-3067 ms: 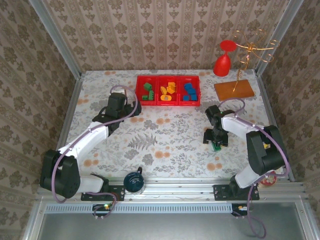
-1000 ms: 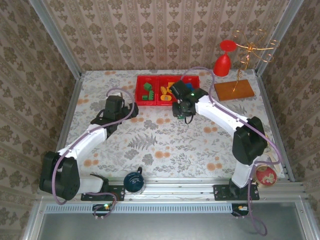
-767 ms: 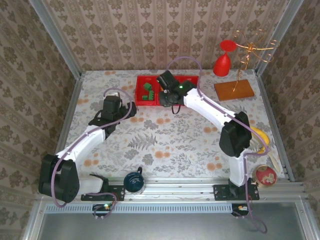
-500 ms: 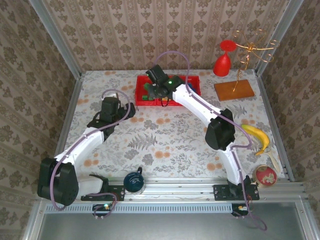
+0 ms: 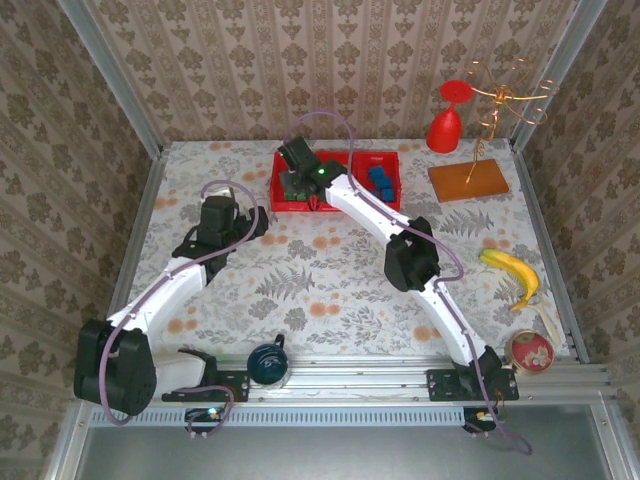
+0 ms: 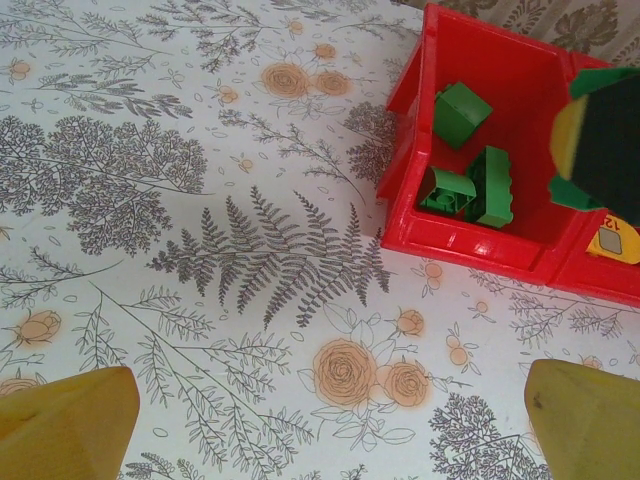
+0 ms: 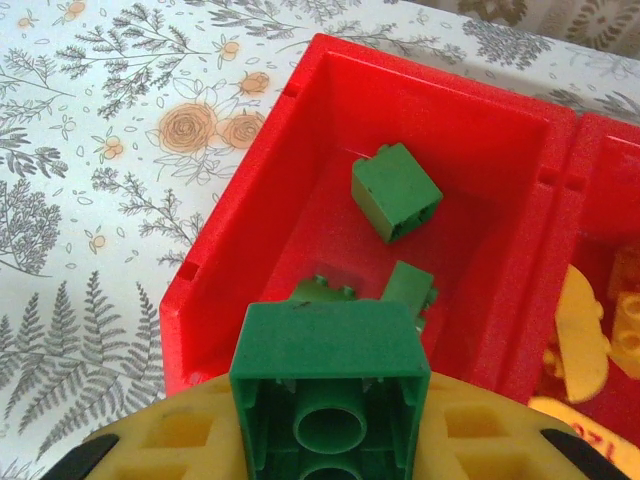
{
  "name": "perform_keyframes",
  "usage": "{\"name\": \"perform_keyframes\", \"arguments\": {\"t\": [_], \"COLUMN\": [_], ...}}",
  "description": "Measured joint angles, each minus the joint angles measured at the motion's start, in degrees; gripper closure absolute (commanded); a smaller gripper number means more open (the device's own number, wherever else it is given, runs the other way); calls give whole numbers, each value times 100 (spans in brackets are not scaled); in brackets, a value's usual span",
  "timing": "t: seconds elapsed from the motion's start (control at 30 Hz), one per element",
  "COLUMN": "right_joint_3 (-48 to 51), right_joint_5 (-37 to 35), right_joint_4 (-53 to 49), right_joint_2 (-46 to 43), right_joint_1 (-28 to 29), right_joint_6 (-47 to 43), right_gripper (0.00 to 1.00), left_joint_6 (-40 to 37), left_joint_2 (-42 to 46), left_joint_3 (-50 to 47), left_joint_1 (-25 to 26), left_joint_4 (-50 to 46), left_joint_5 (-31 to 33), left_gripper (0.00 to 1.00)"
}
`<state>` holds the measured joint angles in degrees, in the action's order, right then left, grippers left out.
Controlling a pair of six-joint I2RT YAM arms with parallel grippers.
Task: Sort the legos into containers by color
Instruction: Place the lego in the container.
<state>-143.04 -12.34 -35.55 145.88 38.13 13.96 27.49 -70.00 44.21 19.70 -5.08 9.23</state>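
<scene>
- Top external: the red tray stands at the far side of the worktop, its three compartments in a row, left to right.
- Blue bricks lie in the right compartment.
- The right arm reaches across over the tray's left end. From this view its wrist covers the left compartment and part of the middle one.
- Right wrist: the right hand pinches a green brick between its yellow pads. The brick's hollow underside faces the camera.
- In this view the held brick overlaps the near wall of the left compartment. I cannot tell how high it hangs above it.
- Three loose green bricks lie in the left compartment: one towards the far wall, two close together nearer the front.
- Yellow bricks lie in the middle compartment, just past the dividing wall.
- Left wrist: the left hand is spread wide. Its fingertips sit at the two bottom corners of the view, and flowered worktop shows between them.
- The left hand is over the worktop near the tray's left front corner, apart from the tray.
- Top external, other items: a banana lies on the right side of the worktop, well apart from the tray.
- An orange-brown board lies near the tray's right end, and a red goblet stands behind it.
</scene>
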Motion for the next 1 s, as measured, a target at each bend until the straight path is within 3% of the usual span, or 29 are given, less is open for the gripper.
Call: {"name": "perform_keyframes", "arguments": {"t": [0.4, 0.63, 1.0], "right_joint_3": [-885, -885, -1001], "right_joint_5": [70, 116, 254], "right_joint_4": [614, 837, 798], "right_joint_2": [883, 999, 1001], "right_joint_1": [-37, -140, -175], "right_joint_6": [-525, -658, -807], "right_gripper": [68, 40, 32], "left_joint_6": [0, 2, 55], "left_joint_2": [-2, -2, -120], "left_joint_3": [0, 0, 2], "left_joint_1": [-31, -31, -31], "left_joint_4": [0, 0, 0], "left_joint_5": [-2, -4, -7], "left_gripper": [0, 0, 0]}}
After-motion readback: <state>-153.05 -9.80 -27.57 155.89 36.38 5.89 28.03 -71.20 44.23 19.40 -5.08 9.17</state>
